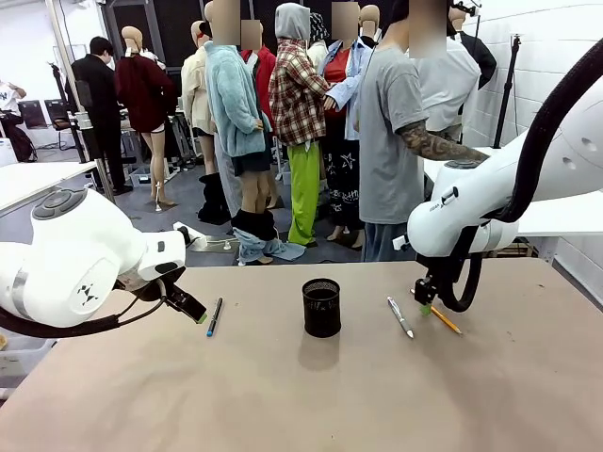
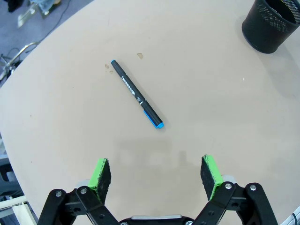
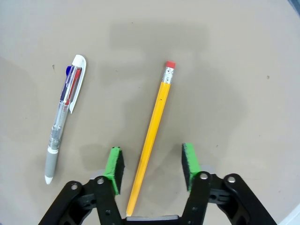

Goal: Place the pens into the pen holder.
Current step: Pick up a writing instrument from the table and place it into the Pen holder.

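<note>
On the table [image 1: 283, 405] my left gripper [image 2: 157, 168] hangs wide open and empty; my right gripper [image 3: 151, 154] is half-closed, gripping nothing. The mesh cup [image 1: 321, 308] stands between them. The blue-tipped pen [image 2: 137, 93] lies under the left gripper, the yellow pencil [image 3: 157, 122] between the right pads, the clear pen [image 3: 65, 110] beside it

Pens [image 1: 215, 316] lie flat flanking the upright pen holder [image 1: 321, 308].

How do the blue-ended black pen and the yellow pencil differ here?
The black pen with the blue end is printed along its barrel; the yellow wooden pencil has a red eraser. The pen lies left of the black wire-mesh cup, the pencil right. The pen lies ahead of the open left gripper; the pencil sits between the right gripper's green pads, unpinched. Both lie flat on the table.
</note>
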`<control>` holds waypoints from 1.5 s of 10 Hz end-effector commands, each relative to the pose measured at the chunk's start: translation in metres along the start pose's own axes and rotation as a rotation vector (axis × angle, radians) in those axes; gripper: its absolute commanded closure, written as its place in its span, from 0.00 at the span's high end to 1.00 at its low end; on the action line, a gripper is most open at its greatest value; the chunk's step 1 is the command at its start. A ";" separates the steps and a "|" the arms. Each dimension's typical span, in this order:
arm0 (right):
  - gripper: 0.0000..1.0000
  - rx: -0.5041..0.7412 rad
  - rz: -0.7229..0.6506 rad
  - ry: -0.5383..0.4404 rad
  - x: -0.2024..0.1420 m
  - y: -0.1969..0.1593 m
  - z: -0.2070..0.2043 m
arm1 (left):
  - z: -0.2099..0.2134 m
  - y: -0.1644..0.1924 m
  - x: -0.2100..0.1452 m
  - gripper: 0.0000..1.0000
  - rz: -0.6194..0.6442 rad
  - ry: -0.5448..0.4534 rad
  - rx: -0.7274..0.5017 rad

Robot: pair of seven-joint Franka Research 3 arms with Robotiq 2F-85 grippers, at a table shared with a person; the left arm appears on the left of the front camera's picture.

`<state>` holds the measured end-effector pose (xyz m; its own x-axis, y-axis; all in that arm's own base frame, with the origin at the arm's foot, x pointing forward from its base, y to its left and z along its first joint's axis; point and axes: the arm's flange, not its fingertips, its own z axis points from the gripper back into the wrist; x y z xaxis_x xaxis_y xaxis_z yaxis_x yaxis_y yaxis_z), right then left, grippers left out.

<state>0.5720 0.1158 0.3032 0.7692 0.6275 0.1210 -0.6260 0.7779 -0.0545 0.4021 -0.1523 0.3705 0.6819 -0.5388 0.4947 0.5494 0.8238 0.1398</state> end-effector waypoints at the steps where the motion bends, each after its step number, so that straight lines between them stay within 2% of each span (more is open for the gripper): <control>1: 0.00 0.001 0.025 0.027 0.006 -0.005 -0.001 | 0.001 0.001 0.000 1.00 0.003 -0.002 0.001; 5: 0.00 0.025 0.041 0.071 0.008 -0.004 -0.004 | 0.001 0.001 0.000 1.00 0.003 -0.002 0.001; 8: 0.00 0.053 0.108 0.109 0.012 -0.002 0.005 | 0.001 0.001 0.000 1.00 0.003 -0.002 0.001; 9: 0.00 0.075 0.130 0.065 0.010 -0.002 0.019 | 0.001 0.001 0.000 1.00 0.003 -0.002 0.001; 13: 0.00 0.179 0.243 -0.215 -0.009 0.013 0.099 | 0.001 0.001 0.000 1.00 0.003 -0.002 0.001; 15: 0.00 0.306 0.352 -0.407 -0.002 0.037 0.125 | 0.001 0.001 0.000 1.00 0.003 -0.002 0.001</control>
<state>0.5479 0.1408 0.4335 0.5138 0.7446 0.4260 -0.8367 0.5446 0.0573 0.4020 -0.1525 0.3704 0.6816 -0.5393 0.4945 0.5498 0.8234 0.1402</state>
